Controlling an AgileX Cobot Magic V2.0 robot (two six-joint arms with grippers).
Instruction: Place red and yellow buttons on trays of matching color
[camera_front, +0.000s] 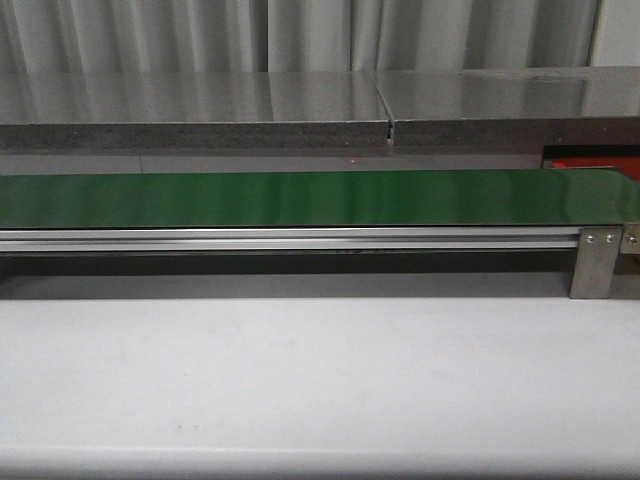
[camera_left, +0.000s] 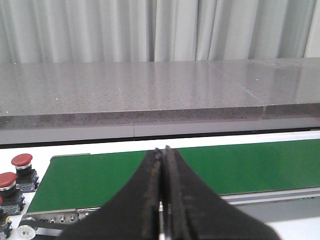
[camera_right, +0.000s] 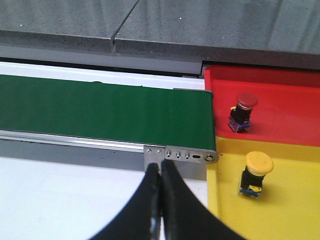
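Both end effectors closed, empty: left (camera_left: 163, 200), right (camera_right: 161, 200). Beside green belt (camera_right: 105, 112) end: red button (camera_right: 243, 111) on red tray (camera_right: 290, 107), yellow button (camera_right: 256, 173) on yellow tray (camera_right: 290, 200).

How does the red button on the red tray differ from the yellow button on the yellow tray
The red button has a dark red cap and stands on the red tray; the yellow button has a yellow cap and stands on the yellow tray. The red button's base looks purple-tinged, the yellow button's base black with yellow and blue bits. Both are mushroom-capped, upright, each alone on a tray of its own color, beside the green belt end.
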